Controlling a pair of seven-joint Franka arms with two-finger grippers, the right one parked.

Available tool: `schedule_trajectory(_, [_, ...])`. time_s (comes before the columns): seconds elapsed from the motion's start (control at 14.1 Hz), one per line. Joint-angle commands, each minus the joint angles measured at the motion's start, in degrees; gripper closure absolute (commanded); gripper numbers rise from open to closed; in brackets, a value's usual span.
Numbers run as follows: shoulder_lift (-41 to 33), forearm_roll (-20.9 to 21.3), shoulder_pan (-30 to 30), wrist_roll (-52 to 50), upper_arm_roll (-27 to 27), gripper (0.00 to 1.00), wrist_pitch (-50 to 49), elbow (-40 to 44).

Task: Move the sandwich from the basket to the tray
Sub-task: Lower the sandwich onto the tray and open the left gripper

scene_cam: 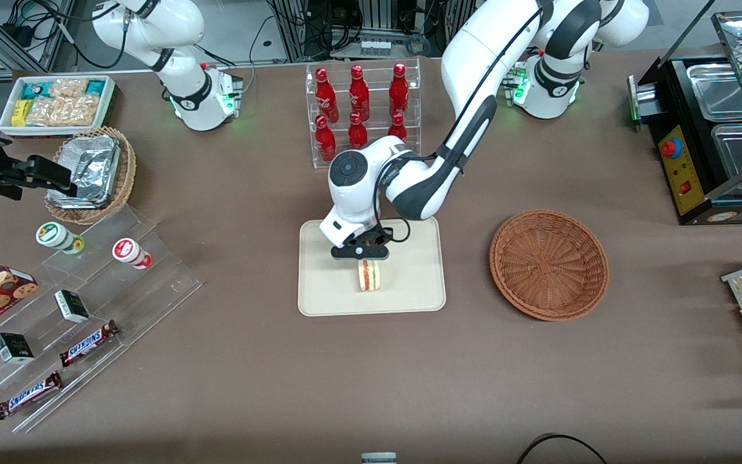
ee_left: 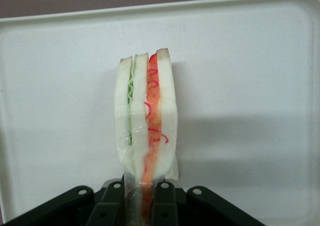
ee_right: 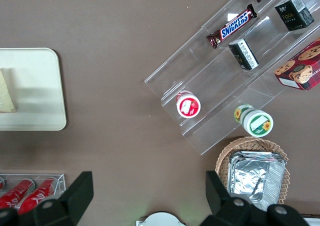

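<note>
brown table (scene_cam: 371,374), tray (scene_cam: 326,290), sandwich (scene_cam: 369,276) in gripper (scene_cam: 367,256)

White sandwich (scene_cam: 369,276), red-green layers; cream tray (scene_cam: 326,290); reddish-brown woven basket (scene_cam: 549,264).

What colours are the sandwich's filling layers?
Green and red-pink between white bread, clearest in the left wrist view: sandwich in the gripper.
</note>
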Motion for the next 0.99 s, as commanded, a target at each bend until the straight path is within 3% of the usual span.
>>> schedule_trajectory(0.0, [2.4,0.7,-1.3,0.3,0.7,1.00,-0.2,1.6])
schedule_trajectory(0.14, [2.6,0.6,-2.0,0.2,0.7,1.00,-0.2,1.4])
schedule_trajectory(0.21, [2.5,0.3,-1.9,-0.1,0.7,0.89,-0.2,1.4])
schedule_trajectory(0.28, [2.4,0.2,-1.9,-0.5,0.8,0.70,-0.2,1.5])
schedule_trajectory(0.35, [2.1,0.1,-1.7,-0.3,0.9,0.42,-0.2,1.7])
schedule_trajectory(0.43, [1.9,0.7,-1.8,-0.8,0.9,0.00,-0.1,1.8])
schedule_trajectory(0.92, [-4.4,0.1,-0.1,-1.9,1.5,0.00,-1.0,1.6])
